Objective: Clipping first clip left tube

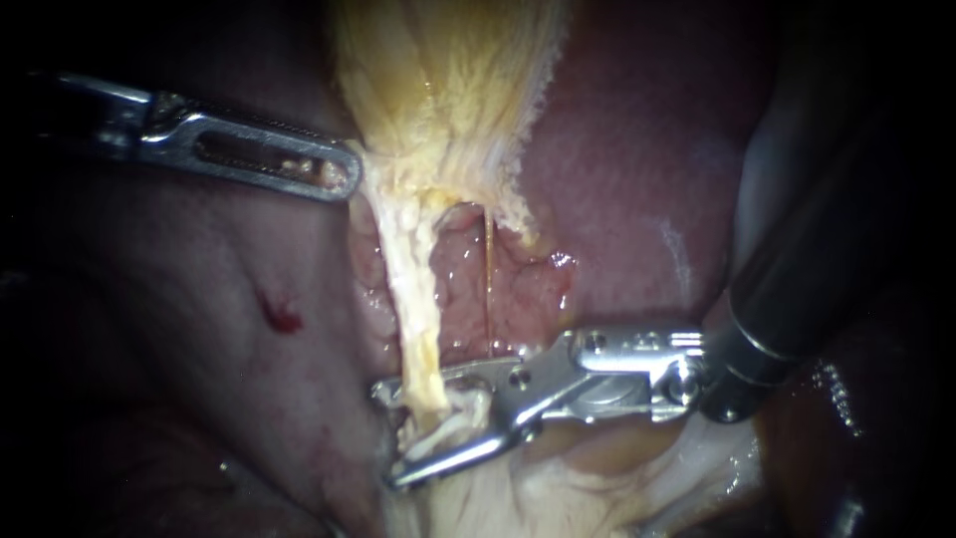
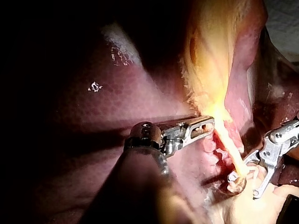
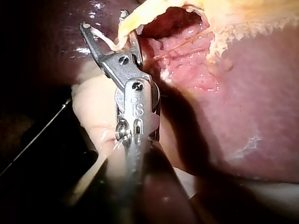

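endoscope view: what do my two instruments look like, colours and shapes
The left instrument is bright silver metal, ending in a long, flat, rounded bar with a lengthwise slot. The right instrument has a dark, glossy round shaft with a metal ring at its end. Beyond the ring comes a silver hinged wrist with small screws, then two slim metal prongs with hooked ends.

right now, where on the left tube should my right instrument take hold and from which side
Probably its lower stretch. The left tube runs taut and near upright, so come square across it from the right, where the right instrument has its open jaws straddling it.
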Robot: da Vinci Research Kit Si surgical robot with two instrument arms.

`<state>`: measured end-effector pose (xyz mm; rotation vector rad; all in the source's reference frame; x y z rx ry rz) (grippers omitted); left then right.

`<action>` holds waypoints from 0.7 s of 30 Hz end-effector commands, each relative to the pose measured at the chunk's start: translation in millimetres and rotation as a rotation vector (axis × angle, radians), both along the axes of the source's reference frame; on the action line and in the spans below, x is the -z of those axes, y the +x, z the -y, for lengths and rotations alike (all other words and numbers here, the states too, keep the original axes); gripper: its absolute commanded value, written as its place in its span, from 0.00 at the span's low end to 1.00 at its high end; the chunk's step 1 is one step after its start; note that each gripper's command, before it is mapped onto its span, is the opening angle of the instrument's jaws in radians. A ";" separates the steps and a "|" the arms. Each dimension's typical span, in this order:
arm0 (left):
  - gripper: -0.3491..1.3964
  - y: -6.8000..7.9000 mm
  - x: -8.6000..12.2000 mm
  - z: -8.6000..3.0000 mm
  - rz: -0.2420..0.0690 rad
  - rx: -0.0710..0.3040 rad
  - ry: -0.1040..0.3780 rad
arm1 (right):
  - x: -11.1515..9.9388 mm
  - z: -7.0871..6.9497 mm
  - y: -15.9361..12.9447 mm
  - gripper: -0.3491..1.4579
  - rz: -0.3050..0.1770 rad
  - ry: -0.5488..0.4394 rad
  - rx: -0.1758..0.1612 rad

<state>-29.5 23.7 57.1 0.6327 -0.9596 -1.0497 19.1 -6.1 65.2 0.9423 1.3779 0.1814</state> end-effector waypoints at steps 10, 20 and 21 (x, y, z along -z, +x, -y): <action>0.00 0.0 0.0 0.0 0.000 0.000 0.000 | 0.0 0.0 0.0 0.47 0.000 0.000 0.001; 0.00 0.0 0.0 0.0 0.000 0.000 0.000 | -0.3 -0.2 -0.2 0.42 -0.001 0.000 0.002; 0.00 0.0 0.0 0.0 0.000 0.000 0.000 | -0.3 -0.2 -0.2 0.41 -0.001 0.000 0.002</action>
